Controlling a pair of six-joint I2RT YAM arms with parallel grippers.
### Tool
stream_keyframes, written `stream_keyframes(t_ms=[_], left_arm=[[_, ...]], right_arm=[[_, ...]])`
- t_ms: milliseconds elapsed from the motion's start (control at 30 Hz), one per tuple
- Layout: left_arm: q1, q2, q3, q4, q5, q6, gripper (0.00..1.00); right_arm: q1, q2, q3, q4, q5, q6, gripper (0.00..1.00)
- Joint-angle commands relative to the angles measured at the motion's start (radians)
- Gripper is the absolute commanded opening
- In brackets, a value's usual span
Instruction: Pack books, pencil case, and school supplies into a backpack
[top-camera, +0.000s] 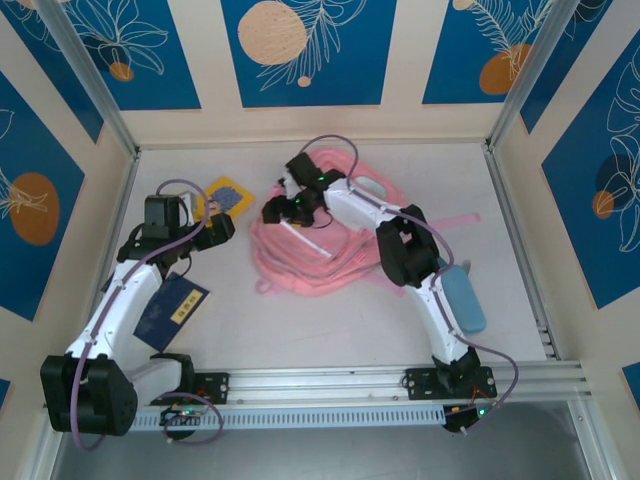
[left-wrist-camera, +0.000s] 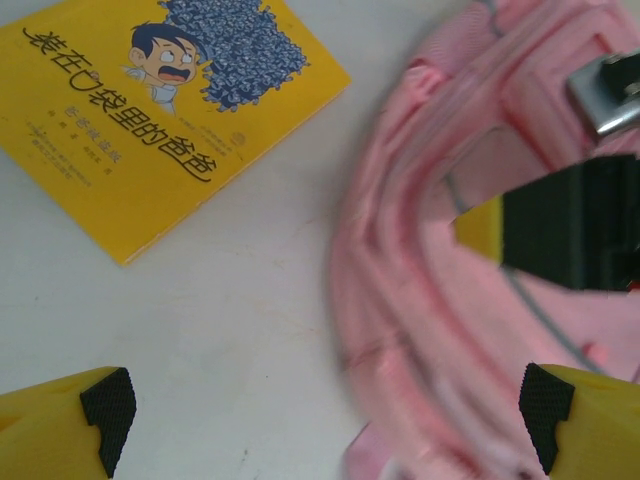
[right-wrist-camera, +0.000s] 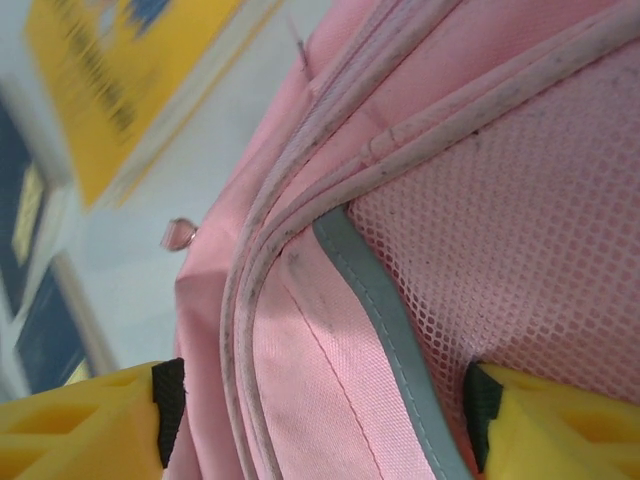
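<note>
The pink backpack (top-camera: 318, 255) lies flat mid-table. My right gripper (top-camera: 281, 210) is at its upper left edge; its jaws stand open and straddle a fold of pink fabric and mesh (right-wrist-camera: 330, 330), with the pads (right-wrist-camera: 168, 410) close against it. My left gripper (top-camera: 217, 230) hovers open over bare table beside the backpack's left side (left-wrist-camera: 430, 330), nothing between its fingertips (left-wrist-camera: 108, 405). The yellow book (top-camera: 228, 193) (left-wrist-camera: 150, 110) lies just beyond it. A navy book (top-camera: 172, 310) rests under the left arm. The light blue pencil case (top-camera: 463, 297) lies to the right of the right arm.
Patterned blue-and-cream walls with metal posts (top-camera: 90, 90) close in the table on three sides. A rail (top-camera: 400, 382) runs along the near edge. A pink strap (top-camera: 455, 220) trails right of the backpack. A small zip pull (right-wrist-camera: 178, 234) hangs at the bag's edge.
</note>
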Motion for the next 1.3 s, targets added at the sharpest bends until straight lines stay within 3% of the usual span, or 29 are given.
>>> stream_keyframes(t_ms=[0, 233, 467, 600, 800, 1033, 1267], left_arm=[[-0.013, -0.007, -0.003, -0.014, 0.051, -0.019, 0.99], [-0.086, 0.03, 0.055, -0.045, 0.131, 0.015, 0.9], [-0.356, 0.222, 0.176, -0.064, 0.029, 0.013, 0.7], [-0.488, 0.402, 0.262, -0.038, 0.009, -0.027, 0.55], [-0.639, 0.675, 0.441, -0.036, -0.003, -0.085, 0.37], [-0.669, 0.888, 0.603, -0.099, -0.132, -0.159, 0.3], [-0.652, 1.001, 0.759, -0.158, -0.221, -0.166, 0.34]], right_arm=[[0.024, -0.025, 0.018, -0.015, -0.18, 0.037, 0.71], [-0.111, -0.381, -0.308, 0.056, -0.077, 0.121, 0.72], [-0.283, -0.707, -0.733, 0.096, 0.117, 0.201, 0.71], [-0.368, -0.777, -0.882, 0.107, 0.137, 0.236, 0.7], [-0.405, -0.805, -0.965, 0.116, 0.147, 0.248, 0.69], [-0.429, -0.843, -1.013, 0.125, 0.16, 0.243, 0.68], [-0.459, -0.904, -1.082, 0.147, 0.162, 0.222, 0.68]])
